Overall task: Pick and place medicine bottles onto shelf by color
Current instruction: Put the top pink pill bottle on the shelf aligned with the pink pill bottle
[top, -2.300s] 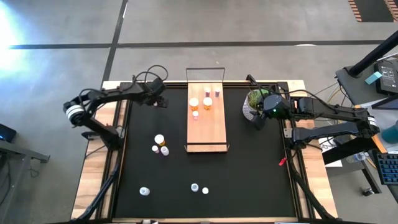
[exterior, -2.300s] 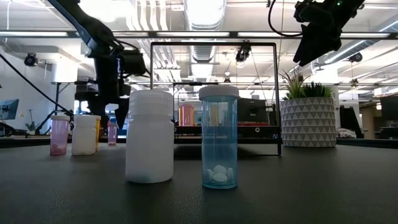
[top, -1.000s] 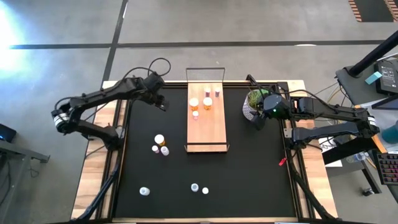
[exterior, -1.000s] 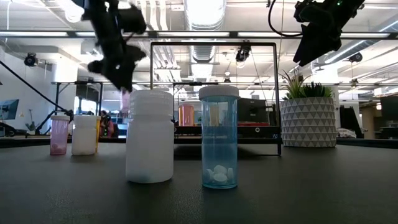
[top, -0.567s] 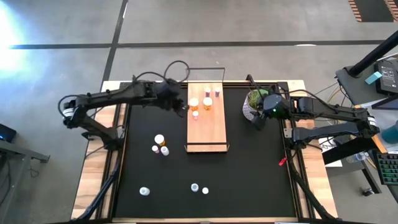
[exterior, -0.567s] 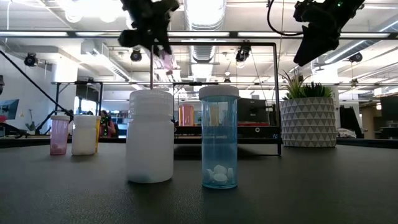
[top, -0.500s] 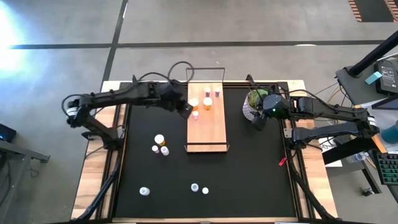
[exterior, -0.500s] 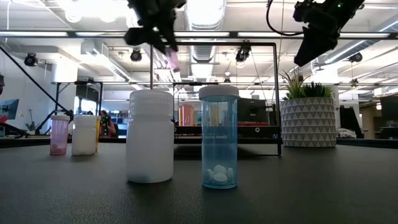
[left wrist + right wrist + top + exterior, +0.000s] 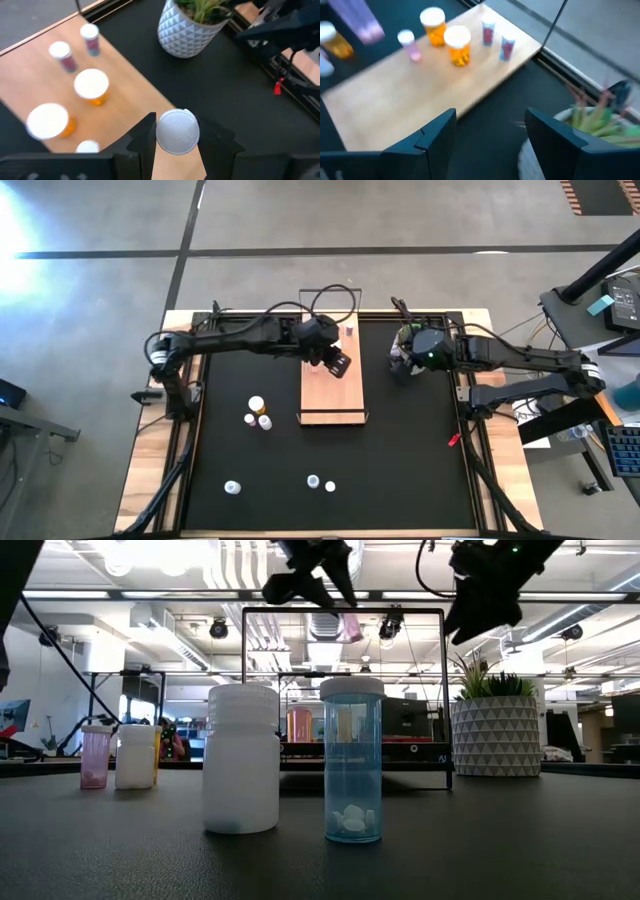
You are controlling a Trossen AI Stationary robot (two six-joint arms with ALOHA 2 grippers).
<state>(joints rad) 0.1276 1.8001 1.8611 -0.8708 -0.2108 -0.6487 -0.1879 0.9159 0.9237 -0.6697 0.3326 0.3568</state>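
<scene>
Black-matted bench (image 9: 400,460) with pale wooden edges, seen from above, bearing all items. Long rectangular light-wood shelf (image 9: 333,395) with a thin dark wire frame at each end, lying lengthwise at the bench's far centre. White faceted pot holding a green plant (image 9: 495,730), standing to the shelf's right.

Left gripper (image 9: 336,362), on a dark arm reaching across from the left, held above the far half of the shelf; its jaws are clamped on a small pink-purple bottle with a pale round cap (image 9: 177,131), carried clear of the board. Right gripper (image 9: 400,367), raised beside the plant; its jaws stand apart with nothing between them.

On the shelf's far end: two orange bottles with wide white caps (image 9: 457,45) and smaller pink-purple capped bottles (image 9: 407,43) close by, all upright.

On the mat left of the shelf's near end: a tight cluster of three bottles (image 9: 258,414). Along the near edge: a white opaque bottle (image 9: 241,758) and a pale blue translucent bottle (image 9: 352,760) close together, and one bottle further left (image 9: 232,487).
</scene>
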